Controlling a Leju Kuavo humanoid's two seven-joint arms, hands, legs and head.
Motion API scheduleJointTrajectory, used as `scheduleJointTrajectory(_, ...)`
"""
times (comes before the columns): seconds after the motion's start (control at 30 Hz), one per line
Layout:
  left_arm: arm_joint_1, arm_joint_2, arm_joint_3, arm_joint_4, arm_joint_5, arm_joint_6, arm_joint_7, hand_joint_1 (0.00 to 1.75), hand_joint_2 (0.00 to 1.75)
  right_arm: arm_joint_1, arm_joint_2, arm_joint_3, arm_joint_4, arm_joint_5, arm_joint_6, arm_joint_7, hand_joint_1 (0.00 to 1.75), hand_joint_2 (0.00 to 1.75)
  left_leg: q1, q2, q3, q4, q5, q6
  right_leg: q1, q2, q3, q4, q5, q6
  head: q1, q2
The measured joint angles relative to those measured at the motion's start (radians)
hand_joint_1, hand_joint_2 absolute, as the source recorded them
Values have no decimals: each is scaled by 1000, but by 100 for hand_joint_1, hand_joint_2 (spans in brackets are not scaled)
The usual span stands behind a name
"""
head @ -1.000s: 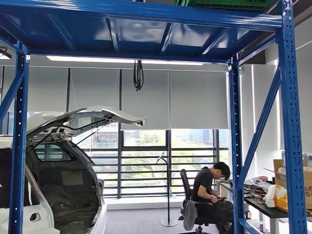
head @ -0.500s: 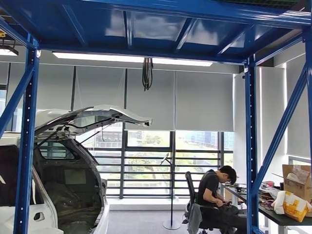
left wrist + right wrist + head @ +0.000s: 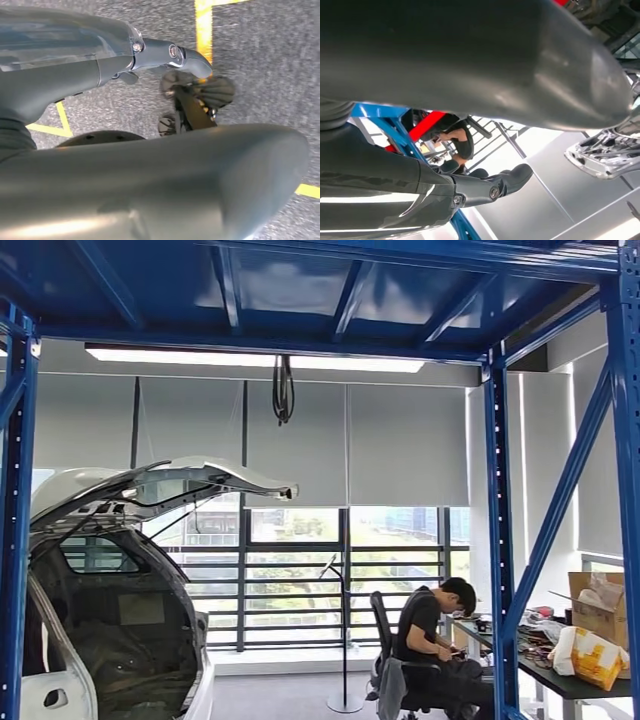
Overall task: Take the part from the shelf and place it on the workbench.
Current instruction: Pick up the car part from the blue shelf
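The blue steel shelf frame (image 3: 498,540) stands close in front of me, its blue deck (image 3: 302,290) overhead in the head view. In the left wrist view my left hand (image 3: 151,165) hangs over grey carpet, thumb and a straight finger (image 3: 181,55) apart, holding nothing. My right hand (image 3: 463,75) is raised in the right wrist view, its finger (image 3: 508,182) stretched out away from the thumb, also holding nothing.
Behind the frame stands a white car body (image 3: 113,620) with its tailgate up, at the left. A person (image 3: 426,635) sits on a chair at a dark table (image 3: 573,685) at the right, which carries a cardboard box (image 3: 596,605) and clutter. Yellow floor tape (image 3: 203,25) crosses the carpet.
The whole head picture has shifted up and sideways, so the camera has moved. The car, the person and the table keep their places.
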Motion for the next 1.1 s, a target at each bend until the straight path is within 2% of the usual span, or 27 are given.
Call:
scheduleJointTrajectory(0.03,-1,0,0,0,0,0,0,0,0,0,0,0,0,0,0,0,0,0,-1,0,20,-46,17,5,1,1,7,1,-8,6,0,0)
scheduleJointTrajectory(0.07,-2,0,0,0,0,0,0,0,0,0,0,0,1,-1,0,-1,0,0,-3,0,30,-68,18,11,2,2,10,1,-13,12,-1,0)
scheduleJointTrajectory(0.2,-2,1,-1,1,-1,0,-2,0,0,3,0,0,-1,-2,1,-2,0,0,-6,0,45,-83,-1,41,-2,-1,14,10,-33,34,-1,0)
scheduleJointTrajectory(0.23,-2,1,-1,1,-1,0,-2,0,0,3,0,0,-1,-2,1,-2,0,0,-4,0,50,-86,-3,47,-3,-2,-1,43,-50,38,-1,0)
scheduleJointTrajectory(0.27,-2,1,-1,1,-1,0,-3,0,0,3,0,-1,-1,-2,0,-2,0,0,-3,0,55,-88,-7,52,-4,-2,-30,100,-74,42,-1,0)
scheduleJointTrajectory(0.33,-3,2,-1,1,-1,0,-4,0,0,7,0,-1,0,-3,0,-2,0,0,-4,0,66,-88,-17,58,-4,-3,-118,246,-121,46,-1,0)
scheduleJointTrajectory(0.37,-2,2,-1,1,-1,0,-4,0,0,10,-1,-1,0,-3,0,-2,0,0,-4,0,72,-88,-22,58,-4,-3,-155,295,-124,47,-1,0)
scheduleJointTrajectory(0.4,-1,2,-1,1,-1,0,-4,0,0,13,-1,-2,1,-5,1,-2,0,0,-4,-1,81,-88,-29,58,-4,-3,-173,305,-105,46,-1,0)
scheduleJointTrajectory(0.43,0,2,-1,1,-1,0,-5,0,0,14,-1,-4,2,-8,1,0,0,0,-4,-1,91,-88,-36,56,-4,-3,-171,272,-66,44,-1,0)
scheduleJointTrajectory(0.47,1,2,-1,1,-1,0,-5,0,0,15,-2,-6,2,-14,3,2,0,0,-4,-3,103,-88,-44,54,-3,-3,-151,205,-14,41,-1,0)
scheduleJointTrajectory(0.5,1,1,-1,1,-1,0,-6,0,0,14,-2,-10,3,-21,5,5,0,0,-5,-4,114,-89,-53,50,-1,-4,-127,138,26,36,-1,0)
scheduleJointTrajectory(0.53,0,1,-1,1,-1,0,-6,0,0,14,-2,-13,5,-33,10,8,0,0,-6,-5,122,-89,-60,44,2,-4,-105,79,51,30,-1,0)
scheduleJointTrajectory(0.57,-1,1,-1,1,-1,0,-6,0,0,13,-2,-18,7,-49,19,11,0,0,-7,-5,127,-90,-65,39,6,-4,-91,46,60,24,-1,0)
scheduleJointTrajectory(0.63,-2,1,-1,1,-1,0,-6,0,0,12,-3,-28,14,-95,46,16,0,0,-7,-4,130,-96,-70,28,9,-2,-85,31,51,14,-1,0)
scheduleJointTrajectory(0.7,-3,2,-1,1,-1,-1,-7,0,0,10,-6,-42,23,-150,74,18,0,0,-6,-1,133,-93,-79,19,4,-1,-79,23,49,4,-1,0)
scheduleJointTrajectory(0.73,-4,2,-1,1,-1,-2,-7,0,0,8,-9,-49,28,-174,85,17,0,0,-6,0,123,-69,-92,15,1,-2,-72,18,48,-2,-1,0)
scheduleJointTrajectory(0.77,-4,2,-1,1,-1,-2,-7,0,0,6,-12,-55,35,-191,93,16,0,0,-6,0,100,-23,-113,11,-1,-3,-66,14,46,-6,-1,0)
scheduleJointTrajectory(0.83,-2,2,-1,1,-2,-3,-7,0,0,3,-17,-65,49,-198,99,14,0,0,-5,0,20,115,-161,5,-1,-4,-57,13,38,-12,-1,0)
scheduleJointTrajectory(0.87,1,2,-1,1,-3,-3,-7,0,0,3,-20,-69,56,-187,98,15,0,0,-4,0,-18,167,-170,3,0,-4,-53,13,34,-13,-1,0)
scheduleJointTrajectory(0.9,3,2,-1,1,-5,-3,-7,0,0,4,-23,-71,62,-168,95,16,0,0,-4,0,-41,186,-158,3,0,-3,-47,13,29,-13,-1,0)
scheduleJointTrajectory(0.93,4,2,-2,1,-7,-3,-7,0,0,5,-28,-73,67,-146,93,19,0,0,-4,0,-44,164,-125,3,0,-1,-39,13,23,-11,-1,0)
scheduleJointTrajectory(1.0,4,3,-2,1,-8,-3,-8,0,0,5,-40,-73,77,-110,92,25,0,0,-4,0,-6,42,-33,8,0,1,-19,13,9,-6,-1,0)
scheduleJointTrajectory(1.03,3,3,-2,1,-8,-3,-8,0,0,4,-46,-73,82,-97,93,27,0,0,-6,0,15,-14,-4,12,1,2,-11,14,2,-1,-1,0)
scheduleJointTrajectory(1.07,3,4,-2,1,-8,-3,-9,0,0,2,-53,-72,88,-85,93,29,0,0,-8,-1,31,-51,9,17,2,2,-7,14,-3,4,-1,0)
scheduleJointTrajectory(1.1,2,4,-2,1,-9,-3,-10,0,0,1,-59,-71,94,-72,93,32,0,0,-10,-1,38,-67,8,21,4,3,-6,15,-6,6,-1,0)
